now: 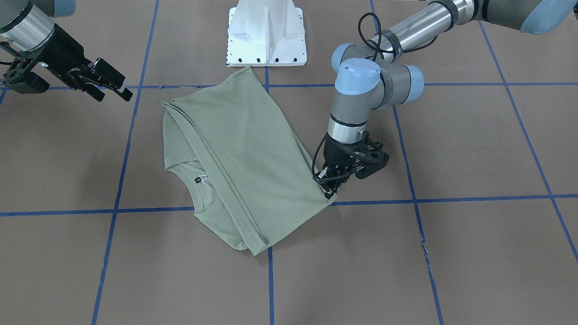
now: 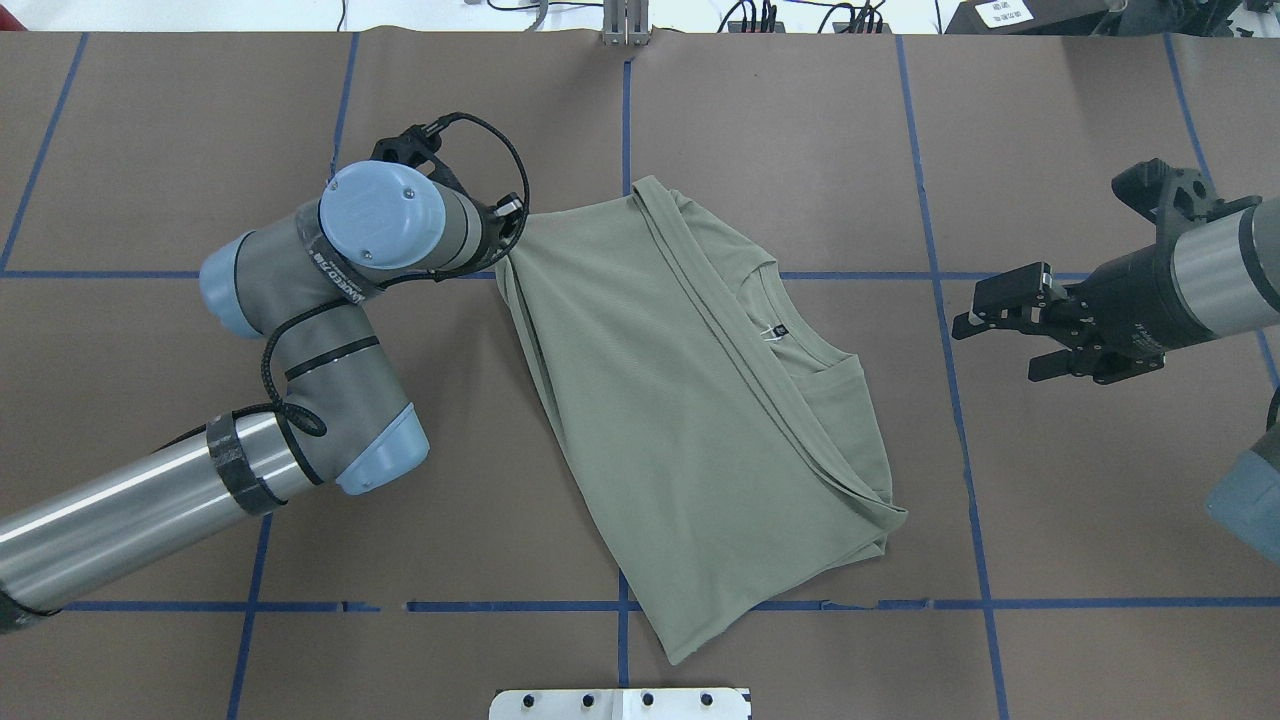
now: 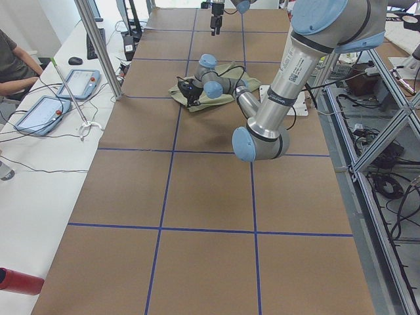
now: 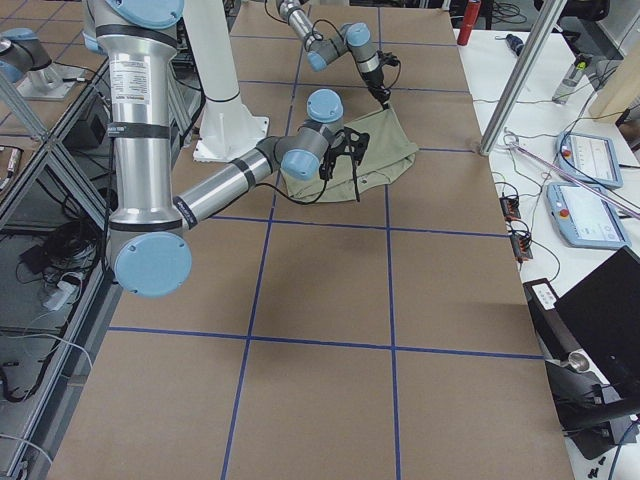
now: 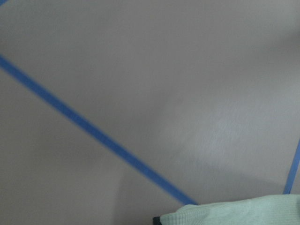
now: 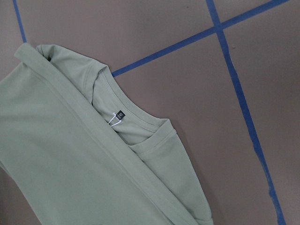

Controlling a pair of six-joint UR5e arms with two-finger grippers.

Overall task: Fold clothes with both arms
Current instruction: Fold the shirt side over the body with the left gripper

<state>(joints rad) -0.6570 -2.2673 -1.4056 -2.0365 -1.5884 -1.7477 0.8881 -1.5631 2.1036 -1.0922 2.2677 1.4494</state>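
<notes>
Now, shirt (image 2: 680, 420): folded, lying diagonally across worktop (image 2: 1100, 500) centre.
Left arm (image 1: 356, 108): jaws clenched on shirt's far-left corner.
Right arm (image 2: 1210, 275): jaws released, hovering well apart toward right edge, collar side.

Brown table surface (image 1: 474, 149) was divided by blue tape lines (image 1: 451, 199) into squares. A white bench (image 3: 39, 197) alongside carried two tablets (image 3: 80, 83) and a mouse (image 3: 76, 60); a metal frame post (image 3: 98, 46) rose at its edge.
</notes>
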